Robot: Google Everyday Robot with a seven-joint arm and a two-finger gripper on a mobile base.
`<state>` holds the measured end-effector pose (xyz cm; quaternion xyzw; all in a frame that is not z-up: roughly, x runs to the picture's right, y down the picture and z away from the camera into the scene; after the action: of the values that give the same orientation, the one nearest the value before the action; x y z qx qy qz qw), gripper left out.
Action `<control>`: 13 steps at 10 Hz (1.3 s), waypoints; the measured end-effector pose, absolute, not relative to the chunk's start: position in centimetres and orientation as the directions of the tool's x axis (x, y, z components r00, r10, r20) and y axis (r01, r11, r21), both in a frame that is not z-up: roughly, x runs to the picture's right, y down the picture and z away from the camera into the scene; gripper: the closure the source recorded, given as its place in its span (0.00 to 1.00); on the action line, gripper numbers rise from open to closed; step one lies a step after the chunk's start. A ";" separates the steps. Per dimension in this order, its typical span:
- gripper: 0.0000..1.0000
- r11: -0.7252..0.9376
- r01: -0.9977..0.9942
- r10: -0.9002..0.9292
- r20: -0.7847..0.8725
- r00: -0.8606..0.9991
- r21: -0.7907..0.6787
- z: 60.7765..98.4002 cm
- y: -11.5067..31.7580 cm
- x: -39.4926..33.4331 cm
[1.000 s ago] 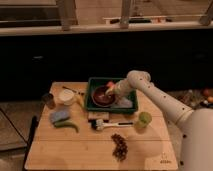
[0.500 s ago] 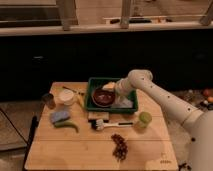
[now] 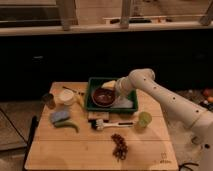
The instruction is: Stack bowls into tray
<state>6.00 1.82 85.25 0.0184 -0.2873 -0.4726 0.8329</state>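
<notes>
Tool (image 3: 117,91) is observed above the tray (image 3: 91,96), at the right edge of the bowl (image 3: 103,97); whether it is spread or pressed together cannot be told, nor whether the bowl is touched. A wooden desk (image 3: 75,150) is noted carrying all items. The white arm (image 3: 167,99) is extended from the right, over the desk's far right corner, and bent down over the tray. The dark green tray is placed at the rear centre of the desk. One dark red-brown bowl is seated upright in the tray's left half. A bluish sponge (image 3: 60,116) is found near the left edge, with a white cup (image 3: 66,97) behind it. A white-handled brush (image 3: 109,124) is laid just in front of the tray. A lime-green cup (image 3: 144,119) is set right of the brush.
</notes>
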 end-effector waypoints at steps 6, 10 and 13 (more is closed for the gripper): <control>0.20 0.541 0.772 -0.828 0.372 0.420 0.333 82.4 -0.4 5.5; 0.20 0.541 0.771 -0.829 0.371 0.420 0.335 82.4 -0.4 5.5; 0.20 0.542 0.771 -0.828 0.371 0.421 0.335 82.4 -0.4 5.5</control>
<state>5.51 -0.40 82.40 0.0565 -0.2523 -0.4754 0.8410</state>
